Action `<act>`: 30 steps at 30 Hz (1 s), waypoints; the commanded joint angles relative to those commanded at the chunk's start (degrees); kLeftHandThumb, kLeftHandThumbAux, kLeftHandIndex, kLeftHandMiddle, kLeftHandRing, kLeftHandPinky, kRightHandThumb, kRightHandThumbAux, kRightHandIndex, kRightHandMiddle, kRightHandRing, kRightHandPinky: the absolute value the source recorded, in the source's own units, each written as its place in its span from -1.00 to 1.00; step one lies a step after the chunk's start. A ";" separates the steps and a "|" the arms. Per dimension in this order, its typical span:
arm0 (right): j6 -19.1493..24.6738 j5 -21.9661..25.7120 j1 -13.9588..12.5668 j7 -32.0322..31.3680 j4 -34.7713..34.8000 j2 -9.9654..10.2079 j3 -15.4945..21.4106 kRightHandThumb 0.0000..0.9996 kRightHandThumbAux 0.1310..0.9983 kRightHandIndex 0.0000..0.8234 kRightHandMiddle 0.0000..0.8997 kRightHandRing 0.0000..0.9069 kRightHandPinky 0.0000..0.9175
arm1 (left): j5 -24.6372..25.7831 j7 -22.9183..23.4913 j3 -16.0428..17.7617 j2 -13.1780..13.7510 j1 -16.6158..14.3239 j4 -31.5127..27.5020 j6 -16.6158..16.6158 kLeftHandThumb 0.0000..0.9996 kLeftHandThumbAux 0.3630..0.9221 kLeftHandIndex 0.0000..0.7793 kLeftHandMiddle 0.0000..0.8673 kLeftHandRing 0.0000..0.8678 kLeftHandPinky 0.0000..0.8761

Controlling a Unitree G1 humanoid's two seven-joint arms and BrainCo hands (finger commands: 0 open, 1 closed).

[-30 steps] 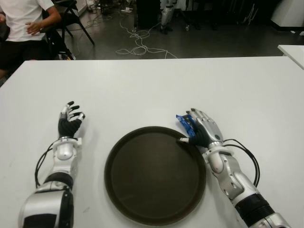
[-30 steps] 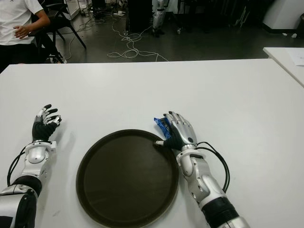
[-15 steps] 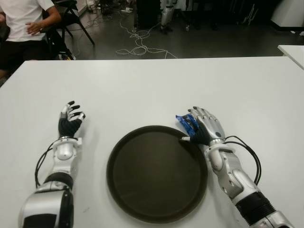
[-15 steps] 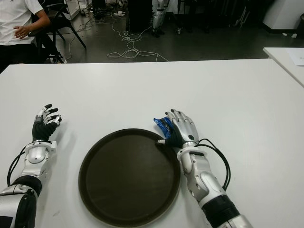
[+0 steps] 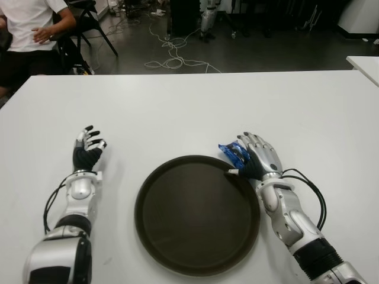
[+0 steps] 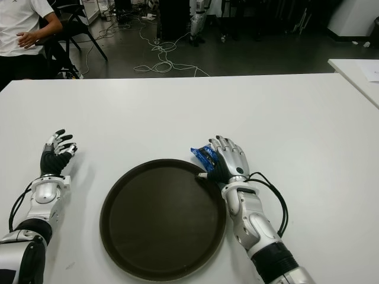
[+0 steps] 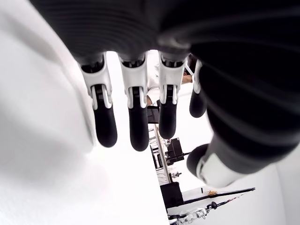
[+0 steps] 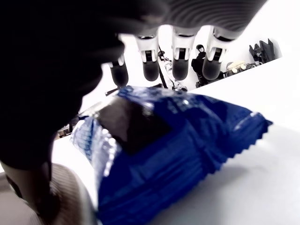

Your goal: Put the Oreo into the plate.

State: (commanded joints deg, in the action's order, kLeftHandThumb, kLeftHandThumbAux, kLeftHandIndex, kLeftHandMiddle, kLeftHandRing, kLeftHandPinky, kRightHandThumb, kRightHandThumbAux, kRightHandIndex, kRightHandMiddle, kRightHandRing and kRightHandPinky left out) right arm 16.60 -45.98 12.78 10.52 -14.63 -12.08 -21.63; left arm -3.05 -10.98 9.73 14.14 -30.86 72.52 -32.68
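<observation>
Nearest us sits the plate point(image 5: 195, 260), dark, round and bare, on the white worktop point(image 5: 177, 106). At its far right rim, the right robot hand point(image 5: 256, 161) has its fingers draped over the blue Oreo pack point(image 5: 234, 154), thumb tip down on the plate's edge. The wrist view shows the pack point(image 8: 178, 154) under the palm with the fingertips point(image 8: 180, 68) reaching past it, more cupped than clamped (I judge this a loose hold at best). The pack itself looks to be on the worktop just outside the rim, not in the plate yet.

Over on the left, the left robot hand point(image 5: 87, 151) shows beside the plate, well apart from it, fingers relaxed and holding nothing.

Here's the danger: that wrapper is slick and crinkly, so if the fingers close only on the foil, it could squirt out sideways or slide away across the worktop. The rim is raised too; dragging the pack rather than lifting it could snag it there, or shove the plate off its spot. And a release too early would leave it perched on the edge.

Far back, a seated person point(image 5: 29, 23) and floor cables point(image 5: 172, 56), clear of the action.
</observation>
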 joint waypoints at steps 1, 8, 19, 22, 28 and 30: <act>-0.04 0.03 0.03 0.04 -0.08 0.03 0.02 -1.00 0.25 -1.00 -1.00 -1.00 -1.00 | -0.04 -0.03 -0.03 0.02 -0.01 0.01 0.06 -0.41 0.30 -0.60 -0.45 -0.39 -0.29; -0.58 0.01 0.62 0.52 -1.02 0.00 -0.06 -0.99 0.24 -1.00 -1.00 -1.00 -1.00 | 0.29 0.51 0.15 0.03 -0.10 0.03 0.25 -0.39 0.27 -0.59 -0.46 -0.40 -0.31; -7.43 5.37 0.68 2.67 -2.51 0.60 2.10 -0.96 0.23 -1.00 -1.00 -1.00 -0.93 | 0.37 0.09 0.31 -0.12 -0.08 0.05 0.02 -0.40 0.31 -0.61 -0.47 -0.40 -0.28; -12.94 9.27 0.32 2.16 -3.06 0.49 3.08 -0.96 0.21 -1.00 -1.00 -1.00 -0.90 | 0.20 -0.15 0.19 -0.14 -0.07 0.06 -0.09 -0.41 0.34 -0.61 -0.48 -0.41 -0.30; -23.83 18.72 -0.06 -3.49 -4.74 -0.24 4.91 -1.00 0.06 -1.00 -1.00 -1.00 -0.97 | 0.04 -0.34 0.06 -0.14 -0.11 0.13 0.14 -0.44 0.40 -0.63 -0.49 -0.44 -0.36; -26.61 21.62 -0.04 -5.55 -5.59 -0.19 5.59 -1.00 0.02 -1.00 -1.00 -1.00 -0.98 | 0.10 -0.38 0.10 -0.19 -0.12 0.12 0.18 -0.45 0.40 -0.63 -0.49 -0.44 -0.36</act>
State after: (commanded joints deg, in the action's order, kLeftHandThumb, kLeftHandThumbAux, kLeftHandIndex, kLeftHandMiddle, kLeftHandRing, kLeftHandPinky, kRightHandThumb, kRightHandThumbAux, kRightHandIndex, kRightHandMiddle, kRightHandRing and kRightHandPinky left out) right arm -10.01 -24.36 12.74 4.97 -20.22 -12.27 -16.04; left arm -2.95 -11.36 9.83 13.95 -30.98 72.65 -32.50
